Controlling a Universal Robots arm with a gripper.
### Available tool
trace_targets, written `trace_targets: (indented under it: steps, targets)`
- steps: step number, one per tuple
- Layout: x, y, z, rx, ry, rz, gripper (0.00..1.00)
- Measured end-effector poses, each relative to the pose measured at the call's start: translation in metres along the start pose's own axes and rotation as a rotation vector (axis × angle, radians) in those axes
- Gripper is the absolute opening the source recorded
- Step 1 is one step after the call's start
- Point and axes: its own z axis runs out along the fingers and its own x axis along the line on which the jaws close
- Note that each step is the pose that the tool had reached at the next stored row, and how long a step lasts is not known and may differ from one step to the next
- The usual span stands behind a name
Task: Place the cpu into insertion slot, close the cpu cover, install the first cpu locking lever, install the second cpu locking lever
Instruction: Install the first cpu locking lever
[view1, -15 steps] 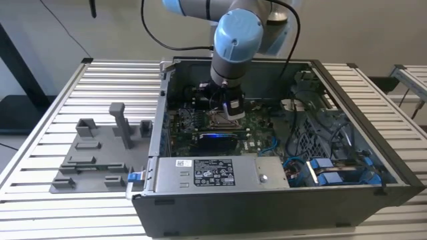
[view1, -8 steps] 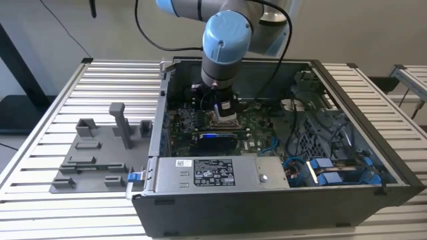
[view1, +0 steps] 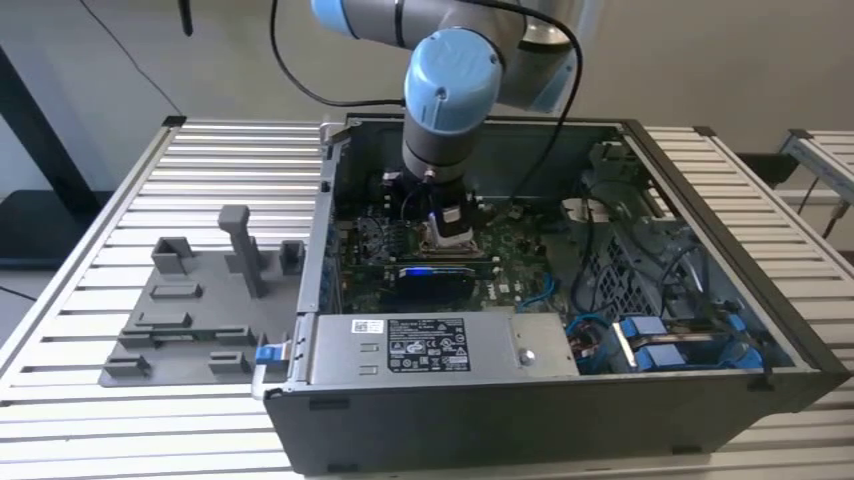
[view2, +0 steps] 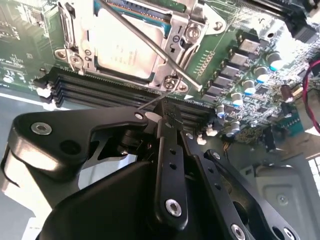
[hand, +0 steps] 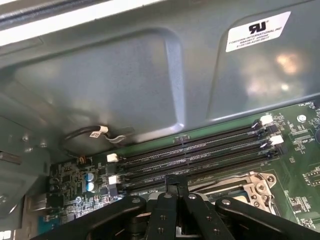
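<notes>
In the second wrist view the cpu (view2: 122, 50) lies flat in the insertion slot (view2: 67, 35), with the silver cover frame (view2: 167, 27) down over its edges. One locking lever (view2: 150, 42), a long metal rod, runs slantwise across the cover. My gripper (view2: 167, 106) is shut just beside the slot, by the memory slots (view2: 100, 87). Its tips touch the end of a thin metal rod (view2: 150, 104); I cannot tell if they grip it. The exterior view has the gripper (view1: 447, 228) low over the green board (view1: 387, 245). The first wrist view shows the gripper (hand: 175, 186) by the slot's rim (hand: 255, 185).
The board sits inside an open computer case (view1: 694, 200) with tall walls on all sides. A power supply box (view1: 414, 345) lies along the near side, with blue cables (view1: 641, 335) at the exterior view's right. A grey fixture plate (view1: 200, 300) rests outside on the slatted table (view1: 134, 180).
</notes>
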Motion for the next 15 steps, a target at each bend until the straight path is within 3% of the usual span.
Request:
trace_targets:
  steps: [15]
  targets:
    - [-0.0009, -0.0013, 0.0043, 0.0007, 0.0025, -0.008, 0.11]
